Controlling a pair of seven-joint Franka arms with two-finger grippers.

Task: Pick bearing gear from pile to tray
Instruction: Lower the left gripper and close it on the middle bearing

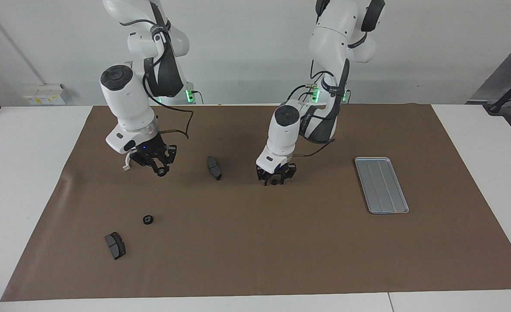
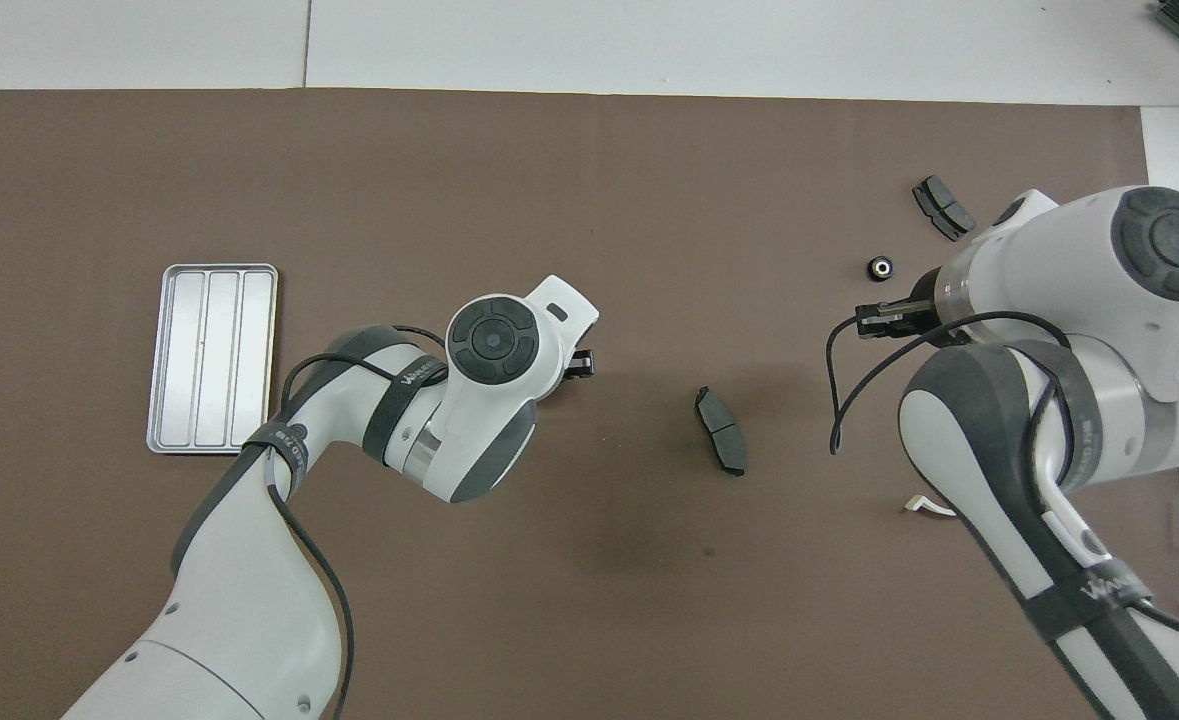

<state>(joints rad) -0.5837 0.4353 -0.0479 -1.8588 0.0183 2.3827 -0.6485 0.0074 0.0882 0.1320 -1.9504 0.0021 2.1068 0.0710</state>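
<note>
Grasp step: my left gripper [image 1: 274, 181] is down at a small black gear [image 1: 274, 182] on the mat.

Facing view: its fingers stand well open around the gear; they do not grip it yet; next is a firm close, then a lift toward the tray [image 1: 381, 185]. Right gripper [image 1: 161, 171] hangs shut, holding a second gear [image 1: 162, 172], it seems.
Overhead view: the left wrist hides the gear; another gear [image 2: 880, 267] lies loose at the right arm's end.

The tray [image 1: 382, 185] is flat, silver-grey, grooved lengthwise and bare, toward the left arm's end of the surface. The pile is scattered: one small black gear [image 1: 274, 182] sits between the left tool's [image 1: 274, 180] fingertips on the mat. Another gear [image 1: 148, 219] lies toward the right arm's end, beside a dark grey pad [image 1: 115, 245]. A second pad [image 1: 214, 167] lies mid-mat.
</note>
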